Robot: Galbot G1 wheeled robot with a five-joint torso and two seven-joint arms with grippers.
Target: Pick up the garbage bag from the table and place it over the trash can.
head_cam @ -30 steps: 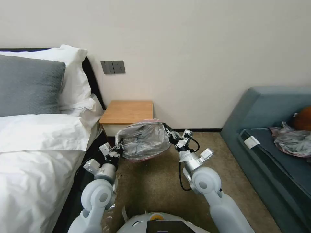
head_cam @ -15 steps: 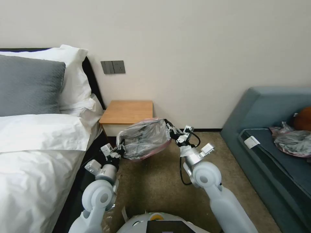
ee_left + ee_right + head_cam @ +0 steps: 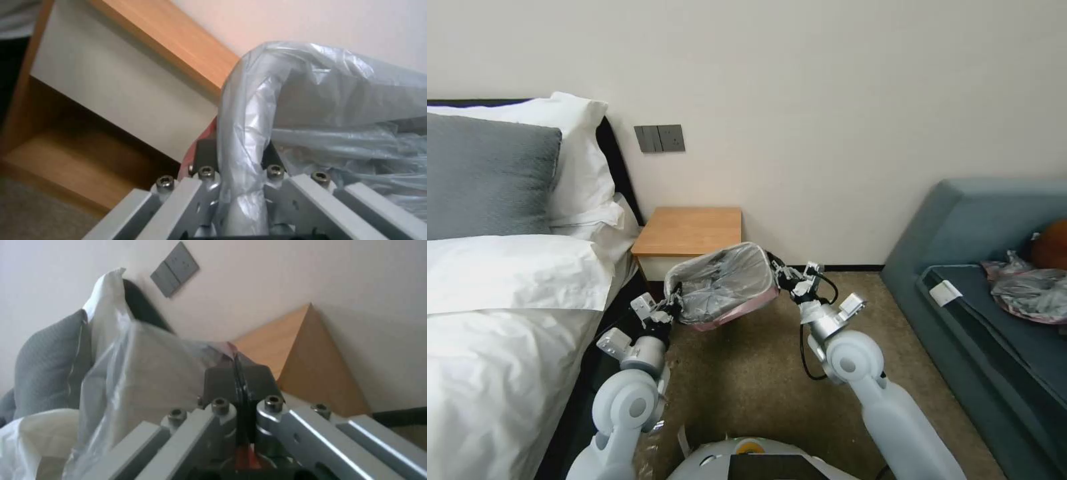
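Two grippers we hold apart, left gripper point(image 3: 675, 298) and right gripper point(image 3: 774, 266) pinching the garbage bag point(image 3: 720, 285) rim, bag stretched between our fingers, table point(image 3: 688, 230) beyond.

From my end, the garbage bag point(image 3: 722, 283) is see-through grey film with a pinkish-red rim, stretched open and tilted, mouth facing me, held up off the carpet just in front of the table point(image 3: 688, 231). Its rim is pinched at about 8 o'clock and 2 o'clock. The table is a small boxy wooden nightstand at 12 o'clock from the bag, with an orange-brown top, white drawer front and a low shelf. Can't pick out the trash can.
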